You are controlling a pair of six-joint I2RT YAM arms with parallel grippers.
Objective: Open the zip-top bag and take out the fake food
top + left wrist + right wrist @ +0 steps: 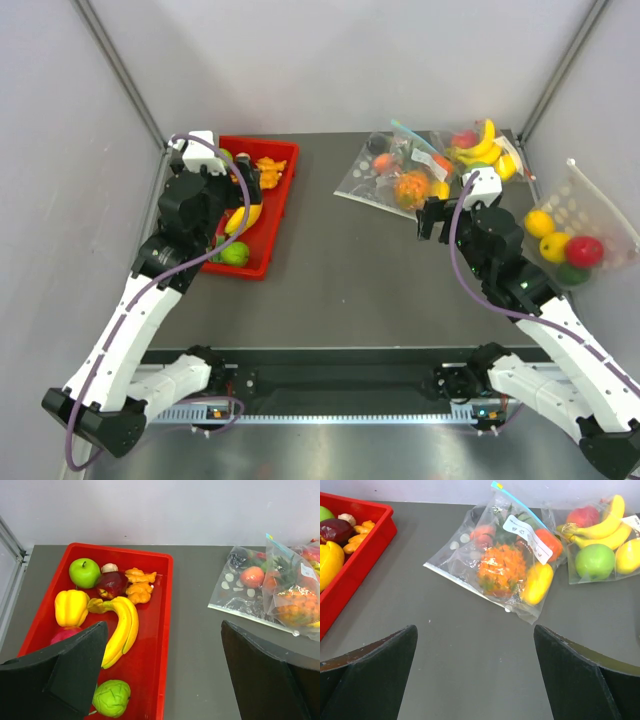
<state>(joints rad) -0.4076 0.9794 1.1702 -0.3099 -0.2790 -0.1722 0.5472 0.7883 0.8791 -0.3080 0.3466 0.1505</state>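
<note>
The zip-top bag (pixel 408 180) lies at the back right of the table, its teal zip strip running up the far side. The strip looks shut. In the right wrist view the zip-top bag (pixel 520 562) holds the fake food: an orange pineapple (pixel 502 570), a yellow fruit (pixel 538 583) and a round orange fruit (pixel 548 542). My right gripper (pixel 474 630) hangs open just in front of it, nothing between its fingers. My left gripper (pixel 163 625) is open over the right rim of the red tray (pixel 168 630), far from the zip-top bag (pixel 292 600).
The red tray (pixel 283 215) holds bananas (pixel 122 627), a green apple (pixel 84 572), a yellow pepper and other fake produce. A dotted clear bag (pixel 462 545) lies under the zip-top bag. A banana bag (pixel 600 535) sits beside it, and another fruit bag (pixel 575 235) leans at the right wall.
</note>
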